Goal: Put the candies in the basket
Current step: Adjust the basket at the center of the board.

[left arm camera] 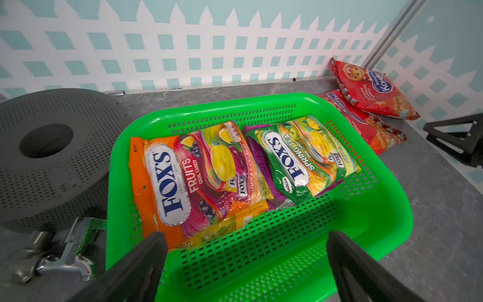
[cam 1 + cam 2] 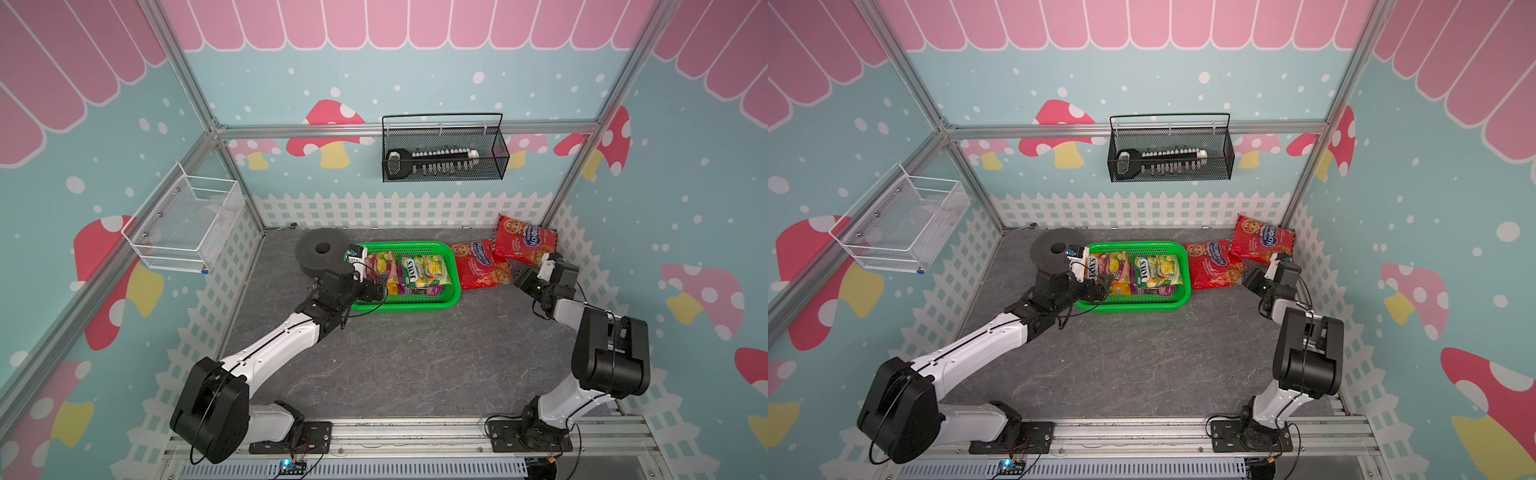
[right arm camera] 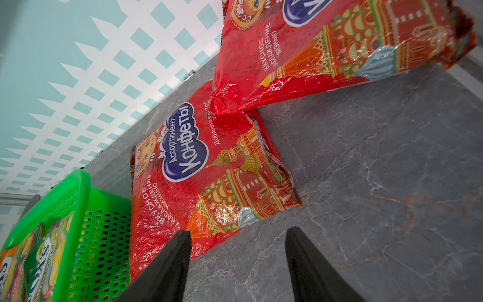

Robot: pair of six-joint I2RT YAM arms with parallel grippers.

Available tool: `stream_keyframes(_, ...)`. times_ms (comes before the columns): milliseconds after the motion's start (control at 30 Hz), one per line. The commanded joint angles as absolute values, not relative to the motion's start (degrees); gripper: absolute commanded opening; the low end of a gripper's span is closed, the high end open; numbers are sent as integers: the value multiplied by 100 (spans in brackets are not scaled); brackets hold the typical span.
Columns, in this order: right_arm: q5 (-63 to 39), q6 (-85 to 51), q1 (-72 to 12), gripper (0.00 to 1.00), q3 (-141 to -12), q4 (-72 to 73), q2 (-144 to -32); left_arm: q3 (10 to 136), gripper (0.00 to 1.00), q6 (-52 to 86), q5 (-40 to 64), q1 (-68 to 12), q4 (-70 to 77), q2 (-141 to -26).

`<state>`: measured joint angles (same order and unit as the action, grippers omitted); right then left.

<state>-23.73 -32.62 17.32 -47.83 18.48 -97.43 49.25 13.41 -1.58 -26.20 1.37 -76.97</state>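
Lying flat on the table [image 2: 415, 365], the nearer red bag [image 3: 209, 183] sits just beside the green basket [image 2: 407, 306]. The farther red bag [image 2: 523, 239] laps over its corner. Two Fox's bags [image 1: 183, 183] already lie inside the basket, on top of other packs. The right claw [image 3: 239, 232] hangs by the nearer bag's edge, jaws apart and empty. It should probably pinch the crimped end seam rather than the slick middle, then lift high enough to clear the rim. The left claw [image 1: 248, 235], also apart and empty, hangs over the basket's near end and would best back away first.
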Motion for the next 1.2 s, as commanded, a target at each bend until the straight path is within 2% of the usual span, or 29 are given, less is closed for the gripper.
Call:
stream_keyframes(0,-2587,-3129,1767,64,-5063,2102,-10175,5125,99,1972,-210,-2419,-120,-7856)
stream_keyframes(233,-2782,-3200,1775,63,-5359,2308,-11077,4996,99,2270,223,-1905,-261,-8049)
stream_keyframes(333,-3033,-3243,1780,59,-5407,2484,-11245,4977,98,2403,410,-1733,-281,-8277)
stream_keyframes(500,-3440,-3313,1775,46,-5476,2715,-11453,5057,97,2405,512,-1661,-354,-8572)
stream_keyframes(633,-3421,-3272,1775,25,-5442,2701,-11383,5036,95,2342,479,-1652,-352,-8703)
stream_keyframes(833,-3076,-3201,1767,0,-4971,2892,-10647,5005,92,2319,545,-1652,-294,-9055)
stream_keyframes(1167,-2154,-3102,1701,0,-3755,2575,-8465,4902,85,2588,508,-1716,-312,-9050)
